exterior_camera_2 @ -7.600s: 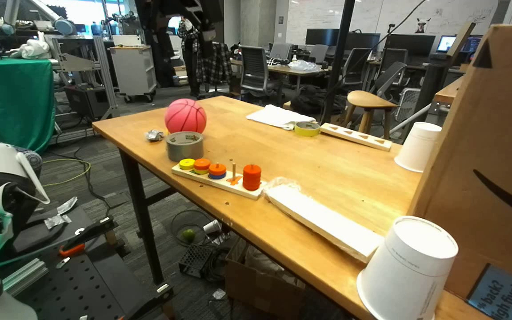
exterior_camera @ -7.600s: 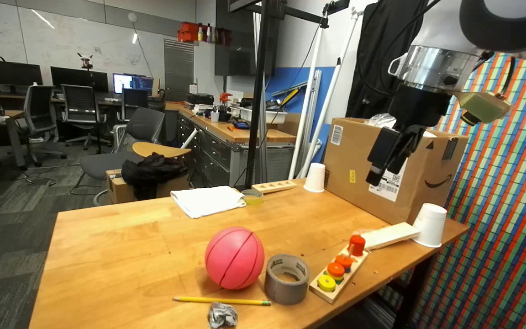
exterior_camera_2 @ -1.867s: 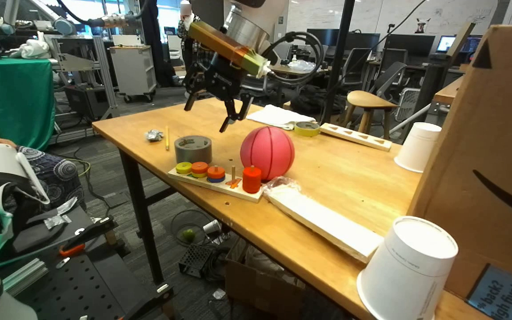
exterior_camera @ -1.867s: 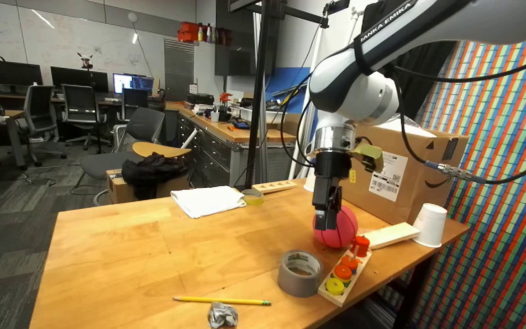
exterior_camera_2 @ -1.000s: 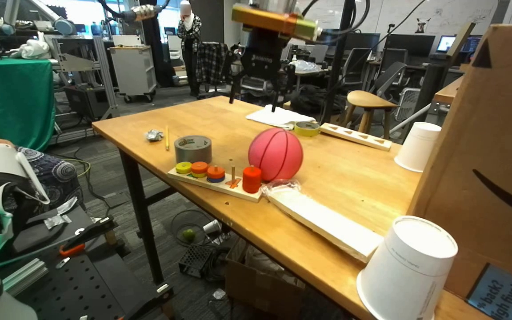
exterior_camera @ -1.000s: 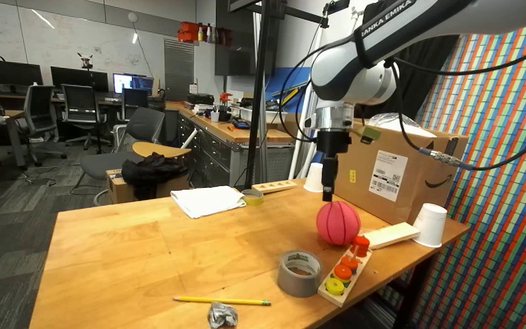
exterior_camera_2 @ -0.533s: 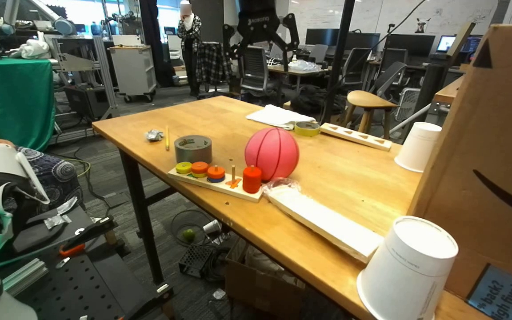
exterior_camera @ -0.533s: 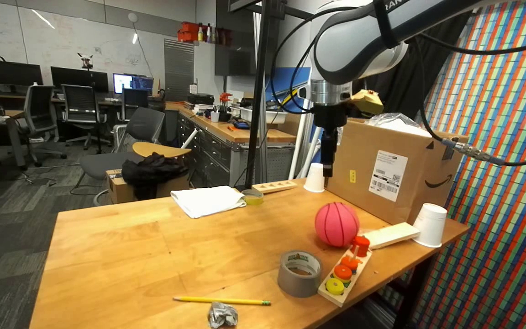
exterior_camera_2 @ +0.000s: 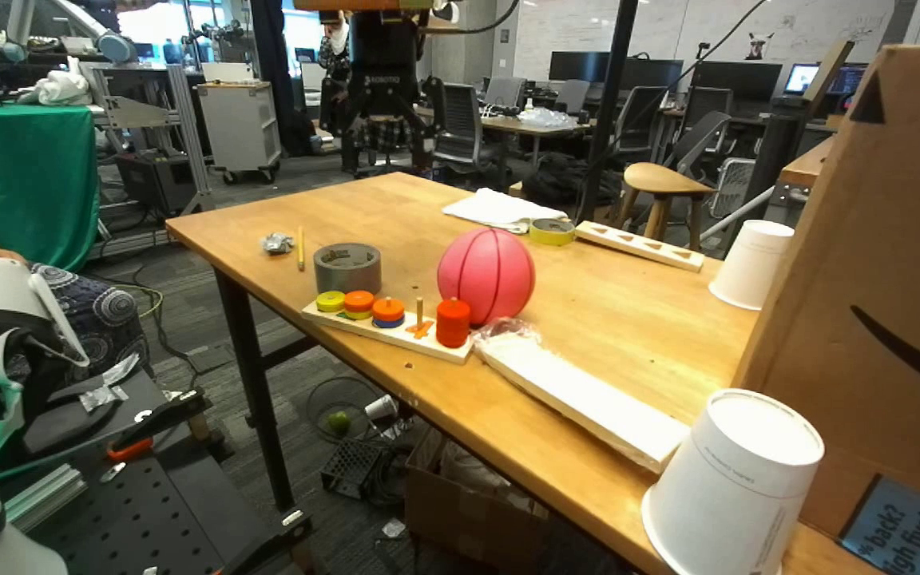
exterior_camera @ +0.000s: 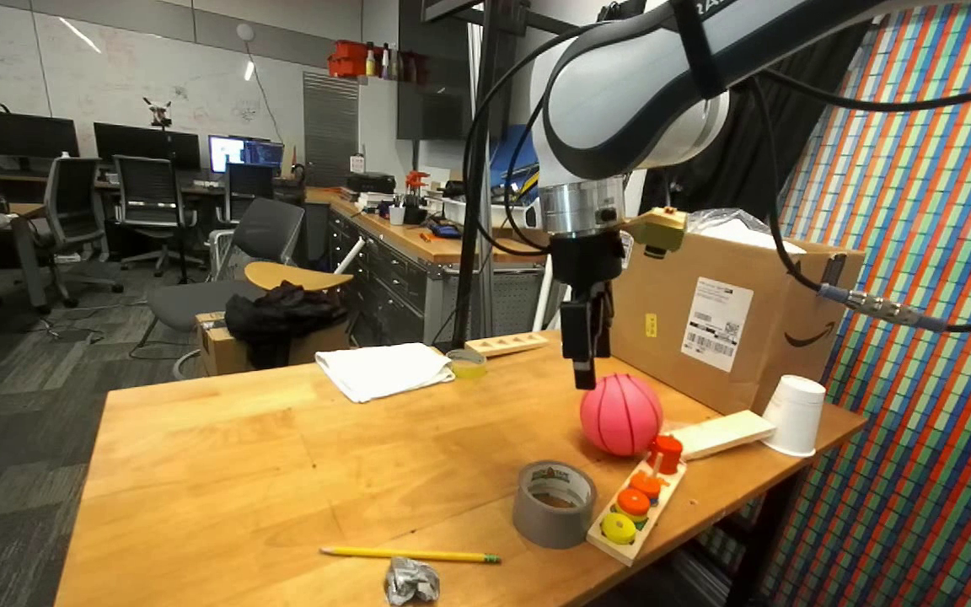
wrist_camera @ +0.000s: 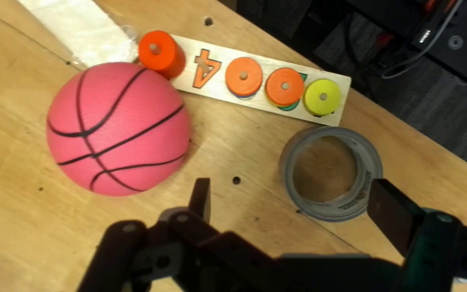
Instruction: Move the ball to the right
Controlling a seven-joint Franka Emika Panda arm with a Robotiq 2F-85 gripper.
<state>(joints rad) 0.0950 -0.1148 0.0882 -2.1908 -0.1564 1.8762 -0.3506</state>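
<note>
In an exterior view I find the ball (exterior_camera: 621,415) on the right part of the surface (exterior_camera: 266,472), so by my reading the task is done or close to it. It rests just left of where the far end of the pegboard (wrist_camera: 263,68) comes near the wrapped plank (exterior_camera: 726,432); in the wrist view it sits so close to the red stack (wrist_camera: 162,54) that I cannot tell whether they touch. The spot suits a round thing, I think: pegboard and plank probably act as a low stop before the right edge. My jaws hang above and to the left of the ball in both exterior views, wide apart and clamped on nothing; the tape roll (exterior_camera: 549,527), which shows between them in the wrist view, lies below on the surface. Parted and clear of the ball, they should leave it undisturbed. A further nudge right could shove the pegboard edgeward.
</note>
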